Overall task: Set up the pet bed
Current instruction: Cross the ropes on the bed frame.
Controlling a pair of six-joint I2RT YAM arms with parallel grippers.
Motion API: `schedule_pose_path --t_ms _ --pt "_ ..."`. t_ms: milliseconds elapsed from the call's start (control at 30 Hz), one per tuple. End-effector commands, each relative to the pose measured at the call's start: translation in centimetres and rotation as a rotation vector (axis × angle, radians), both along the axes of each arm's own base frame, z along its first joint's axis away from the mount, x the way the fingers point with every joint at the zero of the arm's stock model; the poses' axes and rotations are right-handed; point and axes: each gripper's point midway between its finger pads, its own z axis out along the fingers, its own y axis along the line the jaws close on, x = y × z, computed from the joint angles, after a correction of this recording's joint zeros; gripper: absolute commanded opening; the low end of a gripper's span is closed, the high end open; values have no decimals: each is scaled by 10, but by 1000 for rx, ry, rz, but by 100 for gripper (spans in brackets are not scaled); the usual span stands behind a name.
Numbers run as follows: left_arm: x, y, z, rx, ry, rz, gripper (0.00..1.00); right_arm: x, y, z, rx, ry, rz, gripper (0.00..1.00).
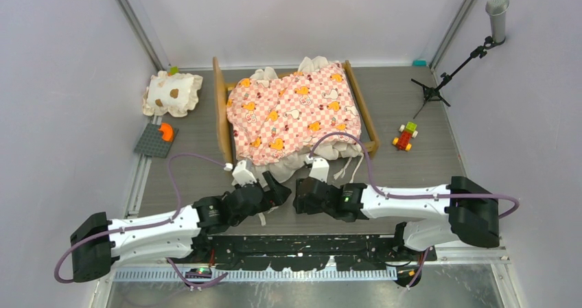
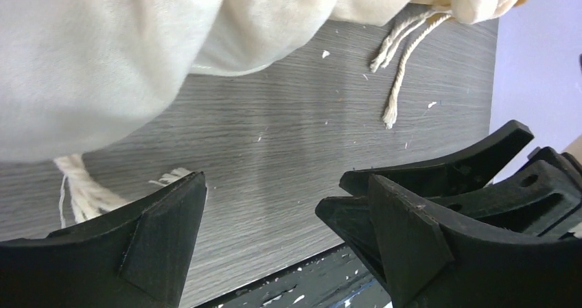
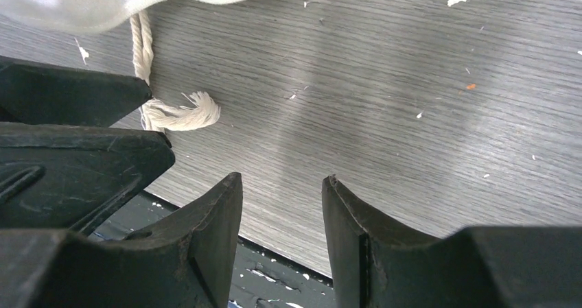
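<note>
The pet bed (image 1: pixel 221 109) stands mid-table, a light-wood frame carrying a pink checkered mattress (image 1: pixel 292 112) with orange animals and a cream ruffle that spills over its near end. Both grippers sit low on the table just in front of that end, tip to tip. My left gripper (image 1: pixel 276 184) (image 2: pixel 274 219) is open with only bare tabletop between its fingers (image 2: pixel 158 232); the cream ruffle (image 2: pixel 137 47) hangs above it. My right gripper (image 1: pixel 300 197) (image 3: pixel 283 212) is open too, holding nothing. A cream tie cord (image 3: pixel 178 112) lies beside it.
A cream spotted pillow (image 1: pixel 173 92) lies at the back left, and a grey plate (image 1: pixel 152 143) with an orange piece sits nearer. To the right of the bed are a small toy car (image 1: pixel 405 136) and a tripod stand (image 1: pixel 467 54). The table's front edge (image 3: pixel 274 260) runs a little nearer than the fingers.
</note>
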Motion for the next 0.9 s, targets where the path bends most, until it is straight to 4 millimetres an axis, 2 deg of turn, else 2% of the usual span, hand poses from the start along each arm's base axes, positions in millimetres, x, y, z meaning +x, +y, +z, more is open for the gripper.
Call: schedule_pose_path --t_ms 0,67,167,233,367,400,467,533,567,800,867 --pt "6 -20 23 -53 -72 -84 89 6 -3 11 41 -34 -47 51" --pt "7 -16 25 -25 -83 -85 89 6 -4 12 43 -35 -51 51" --pt "9 4 29 34 -102 -40 88 3 1 12 66 -33 -17 51" --pt "10 21 34 64 -123 -5 86 -4 12 11 85 -23 60 50" --pt "11 61 38 142 -158 74 82 -5 37 16 114 -38 151 49" --pt "11 69 36 160 -158 95 79 -6 44 17 116 -35 173 46" --pt "10 81 31 189 -151 122 71 -5 60 19 124 -23 197 35" --pt "10 87 25 220 -147 133 67 -5 74 17 153 -15 209 27" --pt "11 89 20 242 -145 139 67 -4 78 13 158 -11 205 26" --pt "16 95 -16 384 -68 151 68 -3 84 4 207 9 163 22" --pt "18 97 -22 408 -51 157 65 -4 82 3 209 15 160 21"
